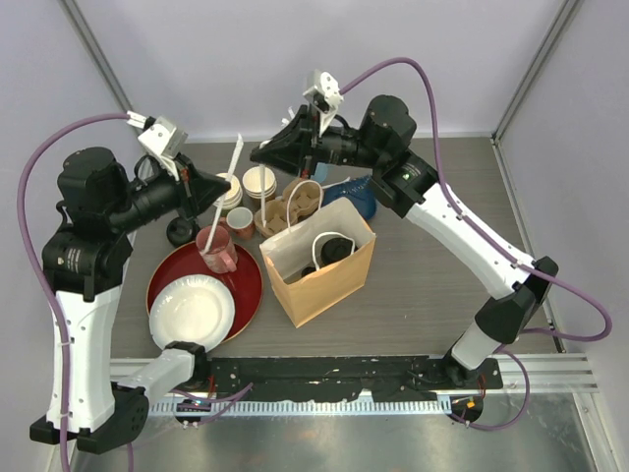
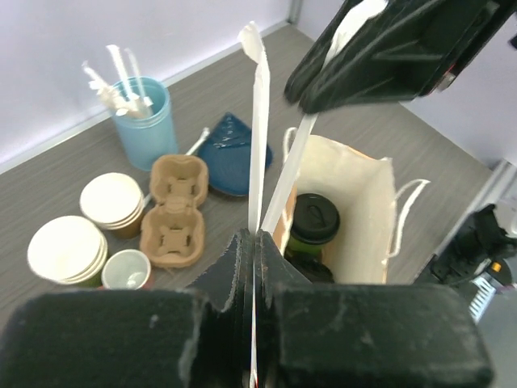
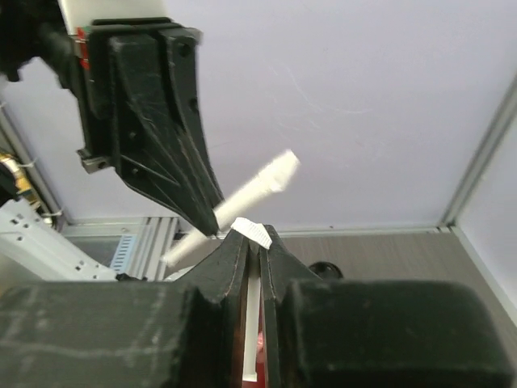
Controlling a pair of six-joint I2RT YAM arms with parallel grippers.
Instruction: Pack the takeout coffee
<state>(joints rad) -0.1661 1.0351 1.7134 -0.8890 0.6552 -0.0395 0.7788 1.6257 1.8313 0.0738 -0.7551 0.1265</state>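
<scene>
A kraft paper bag (image 1: 329,290) on the worktop (image 1: 423,265) holds the green-sided takeout coffee (image 2: 315,218) (black lid on). A blue cup (image 2: 149,133) holds wrapped straws (image 2: 121,77). Raised off the bag's far-left side, the left pincer (image 2: 254,241) clamps a wrapped straw (image 2: 257,137) and the right pincer (image 3: 252,241) pinches a wrapped straw, both apart from the coffee.

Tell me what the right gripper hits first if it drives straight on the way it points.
Most likely the white straw pinched in the left gripper, crossing just past the right gripper, itself shut on a wrapped straw. Depth is unclear; the left gripper may come first.
</scene>
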